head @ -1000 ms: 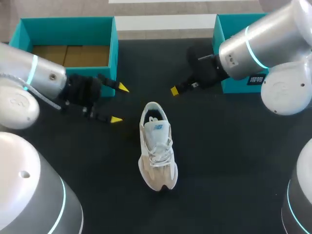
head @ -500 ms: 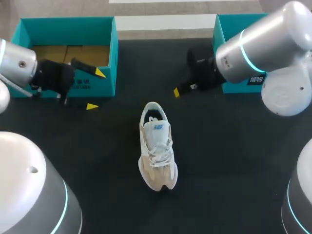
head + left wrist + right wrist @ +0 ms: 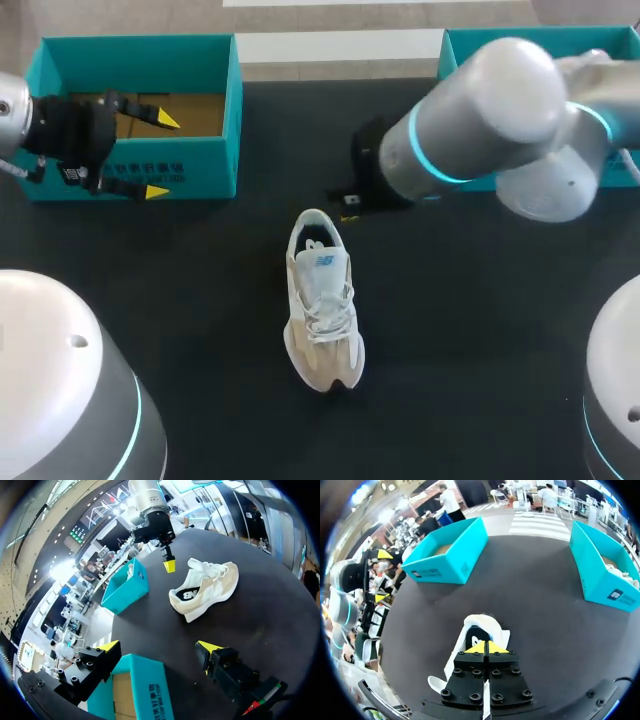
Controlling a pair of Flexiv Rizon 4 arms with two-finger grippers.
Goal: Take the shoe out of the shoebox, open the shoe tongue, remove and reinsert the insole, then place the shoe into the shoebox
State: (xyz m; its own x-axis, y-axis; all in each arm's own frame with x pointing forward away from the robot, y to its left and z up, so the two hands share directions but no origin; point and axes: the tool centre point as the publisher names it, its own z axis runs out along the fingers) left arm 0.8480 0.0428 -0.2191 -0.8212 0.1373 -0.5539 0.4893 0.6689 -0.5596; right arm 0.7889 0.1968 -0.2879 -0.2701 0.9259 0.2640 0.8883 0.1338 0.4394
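Note:
A white and beige shoe [image 3: 322, 312] lies alone on the black table, heel toward the far side; it also shows as the shoe [image 3: 205, 587] in the left wrist view. My right gripper [image 3: 349, 205] is shut with nothing in it and hovers right at the heel opening. In its own view the right gripper [image 3: 486, 648] has its yellow tips pressed together over the shoe [image 3: 481, 628]. My left gripper [image 3: 160, 155] stands wide open, holding nothing, at the front wall of the left teal shoebox [image 3: 236, 110]. The left gripper [image 3: 159, 646] straddles that shoebox wall [image 3: 145, 690].
A second teal box [image 3: 447, 60] stands at the far right, also seen as the box [image 3: 600, 572] with something white inside. The left shoebox [image 3: 451, 556] shows only a brown cardboard floor. My right arm's thick link [image 3: 480, 110] spans the area between the right box and the shoe.
My left arm has pulled back leftward from beside the shoe to the left shoebox's front wall, still open. My right arm has swung in, bringing its shut gripper down to the shoe's heel.

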